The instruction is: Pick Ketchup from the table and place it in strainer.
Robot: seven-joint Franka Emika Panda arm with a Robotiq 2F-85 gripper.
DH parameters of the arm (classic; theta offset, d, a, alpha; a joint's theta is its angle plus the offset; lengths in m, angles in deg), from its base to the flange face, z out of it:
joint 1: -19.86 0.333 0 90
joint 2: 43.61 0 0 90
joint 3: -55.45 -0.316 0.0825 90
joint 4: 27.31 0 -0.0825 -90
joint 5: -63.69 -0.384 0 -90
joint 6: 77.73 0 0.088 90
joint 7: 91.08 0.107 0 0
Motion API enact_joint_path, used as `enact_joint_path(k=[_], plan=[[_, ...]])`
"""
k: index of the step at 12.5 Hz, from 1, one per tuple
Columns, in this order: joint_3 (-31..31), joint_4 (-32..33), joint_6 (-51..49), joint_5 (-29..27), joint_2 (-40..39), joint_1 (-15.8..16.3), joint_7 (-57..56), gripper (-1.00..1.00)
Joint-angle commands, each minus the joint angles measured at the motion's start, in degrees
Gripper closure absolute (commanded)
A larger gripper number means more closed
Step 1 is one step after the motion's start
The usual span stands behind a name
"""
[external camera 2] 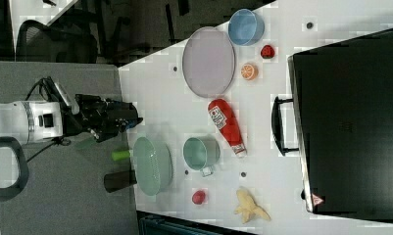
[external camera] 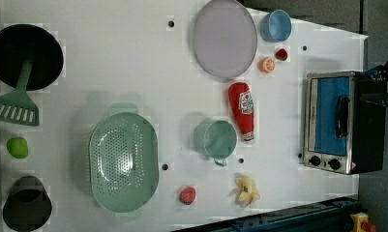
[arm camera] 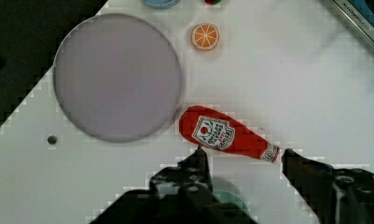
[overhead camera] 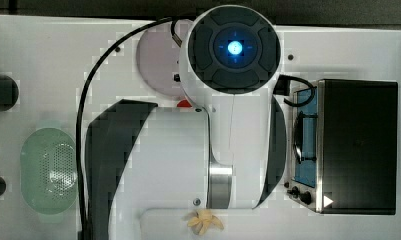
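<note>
The Ketchup (external camera: 244, 110) is a red bottle with a white label, lying flat on the white table between a grey plate and a green cup. It also shows in the right view (external camera 2: 226, 126) and the wrist view (arm camera: 229, 135). The strainer (external camera: 124, 162) is a pale mint-green oval basin with a perforated bottom and nothing in it; it lies at the top view's left (overhead camera: 48, 170). My gripper (arm camera: 243, 156) is open and holds nothing. In the wrist view its dark fingertips (arm camera: 198, 158) frame the bottle's capped end. In the right view the gripper (external camera 2: 134, 120) hangs well away from the table.
A grey plate (external camera: 224, 37), blue cup (external camera: 275, 25), orange slice (external camera: 266, 64) and strawberry (external camera: 281, 54) lie beyond the bottle's base. The green cup (external camera: 219, 140), another strawberry (external camera: 187, 195) and a banana (external camera: 246, 190) are nearby. A toaster oven (external camera: 341, 121) flanks the bottle. A black pan (external camera: 24, 55) and spatula (external camera: 15, 108) lie past the strainer.
</note>
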Motion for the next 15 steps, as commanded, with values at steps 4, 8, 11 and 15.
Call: enact_joint_path(k=[4,8,11,15], plan=[[-3.9,4.9,-7.5,-0.8,10.7,-6.5,-2.5,-1.00],[-4.9,7.6,-3.2,-0.8,6.6,-6.3,-5.2,-1.00],[-6.0,10.1,1.1,-0.8,2.3,-6.2,-13.5,-1.00],[-7.4,14.4,10.8,-0.8,-2.4,-6.0,-30.2,-1.00]])
